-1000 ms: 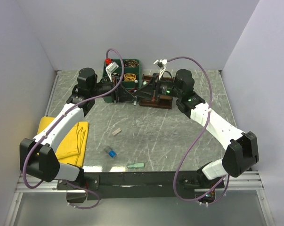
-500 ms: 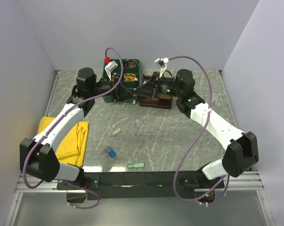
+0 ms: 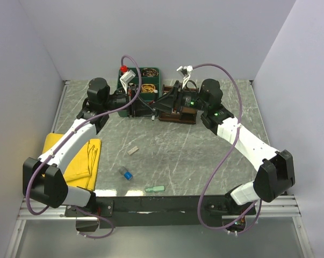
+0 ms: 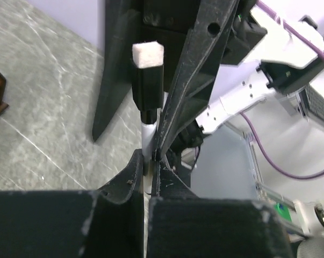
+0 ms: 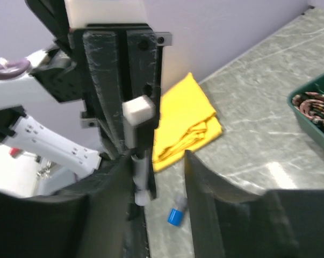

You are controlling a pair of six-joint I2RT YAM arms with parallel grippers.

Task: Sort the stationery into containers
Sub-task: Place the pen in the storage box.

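Your pen (image 4: 147,80) has a black barrel, a silver neck and a white block on its end. It is off the surface (image 3: 178,150) and clamped in the left tool (image 4: 149,164), whose fingers are pressed together on the lower part of the pen. You are holding it in the air over the far side of the surface, just in front of the organiser (image 3: 175,117).

The right tool (image 5: 156,161) faces the left one tip to tip, and its fingers stand apart with the pen between them. In both wrist views the pen lies close against one of those fingers. You cannot tell whether it touches.

The other stationery lies loose on the near half of the surface, well apart from both tools. A blue cap (image 3: 127,174) is near the middle, a mint eraser (image 3: 155,188) is nearer the arm bases, and a small pale bit (image 3: 132,150) lies beyond the cap. None of the three touches another.

The brown organiser sits at the far edge with a green tray (image 3: 120,81) just to its left, and that tray holds rubber bands (image 5: 312,105). A yellow cloth (image 3: 76,156) lies folded at the left side of the surface, partly under your left arm.
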